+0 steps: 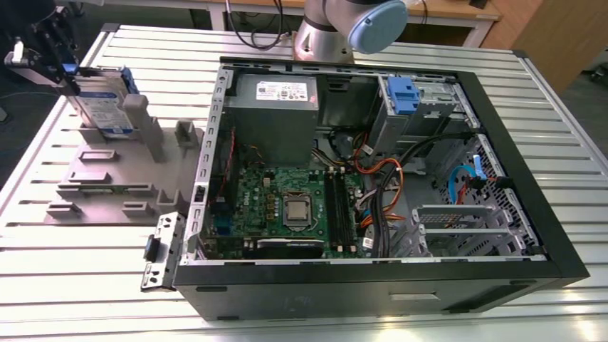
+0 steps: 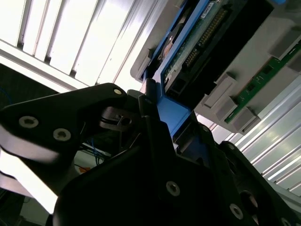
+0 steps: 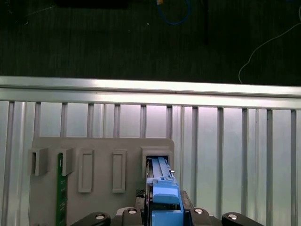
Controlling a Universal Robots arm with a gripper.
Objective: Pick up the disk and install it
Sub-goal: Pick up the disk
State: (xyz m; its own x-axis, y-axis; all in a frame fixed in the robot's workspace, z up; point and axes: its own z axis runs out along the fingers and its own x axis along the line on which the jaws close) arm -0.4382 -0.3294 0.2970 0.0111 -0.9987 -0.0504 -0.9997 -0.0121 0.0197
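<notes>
Looks like a robotics lab or assembly workshop: slatted aluminium worktable [image 1: 551, 121] beneath the gripper [image 1: 65, 75], grey slotted parts fixture [image 1: 95, 174] right under it, opened desktop computer case [image 1: 380, 274] off to its side, robot arm [image 1: 332, 28] and wooden furniture [image 1: 551, 35] beyond.

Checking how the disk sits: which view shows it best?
The exterior view: the disk stands upright in the grey holder, label face visible. The second wrist view shows its circuit-board side; the first wrist view, its blue rail edge-on.
</notes>
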